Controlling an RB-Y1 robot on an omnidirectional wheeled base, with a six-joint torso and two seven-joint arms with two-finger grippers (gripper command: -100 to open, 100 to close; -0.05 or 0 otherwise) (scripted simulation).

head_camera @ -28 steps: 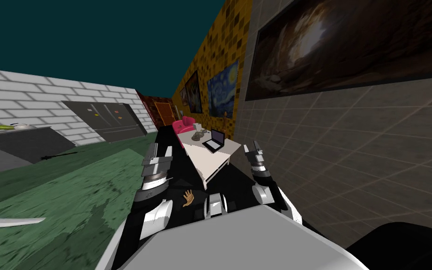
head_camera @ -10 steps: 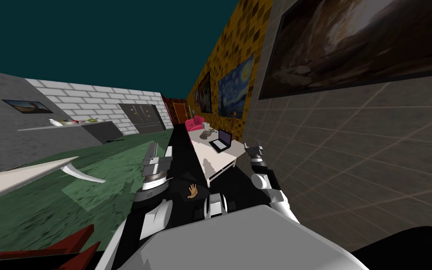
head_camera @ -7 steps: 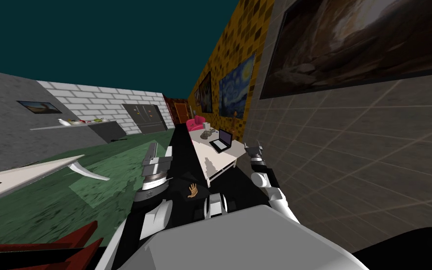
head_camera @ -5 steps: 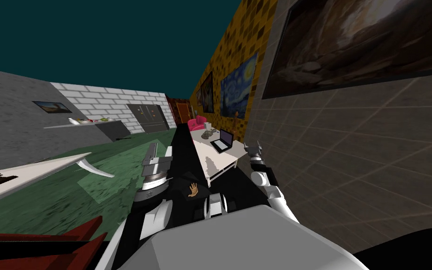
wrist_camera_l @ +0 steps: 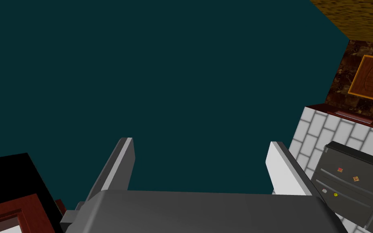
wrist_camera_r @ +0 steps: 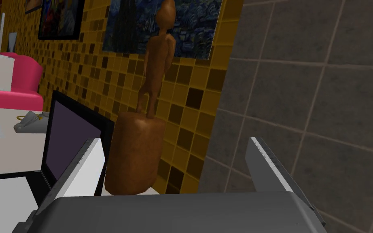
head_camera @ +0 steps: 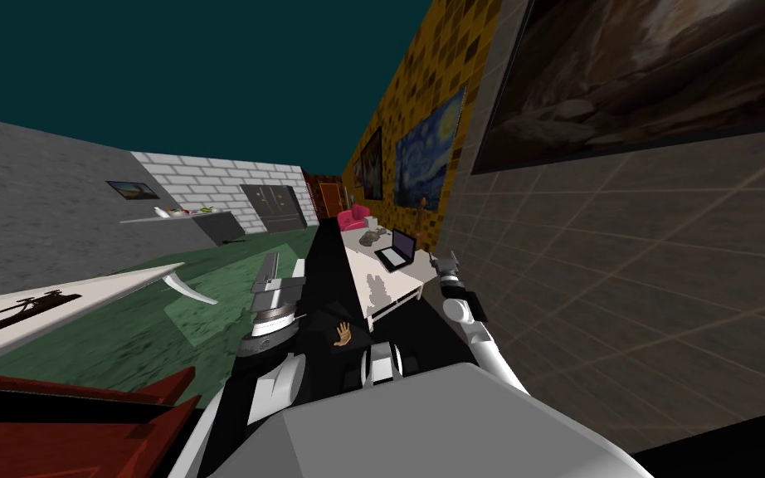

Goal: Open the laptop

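The black laptop [head_camera: 397, 249], lid raised, stands on the white tabletop [head_camera: 364, 264] beside a brown carved figurine [wrist_camera_r: 135, 157], close in front of my right jaws. The right jaws and left jaws are both released.

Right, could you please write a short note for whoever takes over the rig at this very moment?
Tools: the left tool is open and empty, on my left, clear of the table. The right tool is open and empty, pointing at a brown figure that stands beside the laptop.
Things: the laptop sits on the white table by the wall. Its lid is already up, dark screen showing, and neither tool touches it.
Done: I stand at the table's near end.
Left: probably move closer and, if the lid should go further back, push it with the right tool.
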